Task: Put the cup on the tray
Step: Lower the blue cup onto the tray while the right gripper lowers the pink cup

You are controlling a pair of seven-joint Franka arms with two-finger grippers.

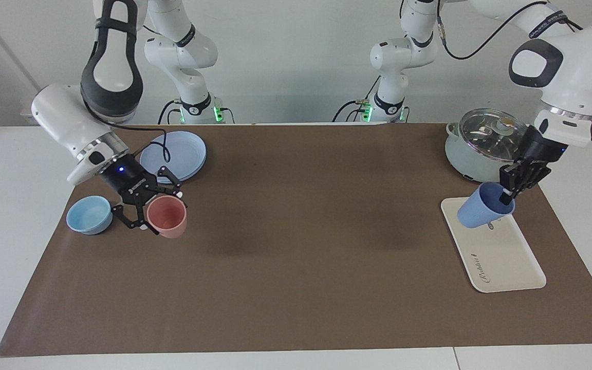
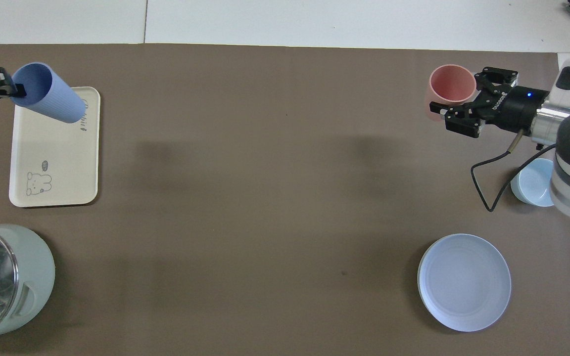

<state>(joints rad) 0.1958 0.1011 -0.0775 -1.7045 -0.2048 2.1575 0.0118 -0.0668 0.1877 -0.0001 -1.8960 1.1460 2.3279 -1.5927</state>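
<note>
The periwinkle-blue cup (image 1: 482, 211) hangs tilted over the cream tray (image 1: 501, 257). My left gripper (image 1: 506, 195) is shut on its rim. The cup's base does not touch the tray. In the overhead view the cup (image 2: 47, 101) lies across the tray's lettered end (image 2: 57, 158), with the left gripper (image 2: 17, 90) at the view's edge. My right gripper (image 1: 162, 210) has its fingers spread around the pink cup (image 1: 168, 220), which it holds above the mat at the right arm's end. The overhead view also shows it (image 2: 455, 94) at the pink cup (image 2: 451, 85).
A pale green pot with a glass lid (image 1: 481, 149) stands beside the tray, nearer to the robots. A round blue plate (image 1: 175, 154) and a light-blue bowl (image 1: 89, 214) lie near the right gripper. A brown mat (image 1: 301, 231) covers the table.
</note>
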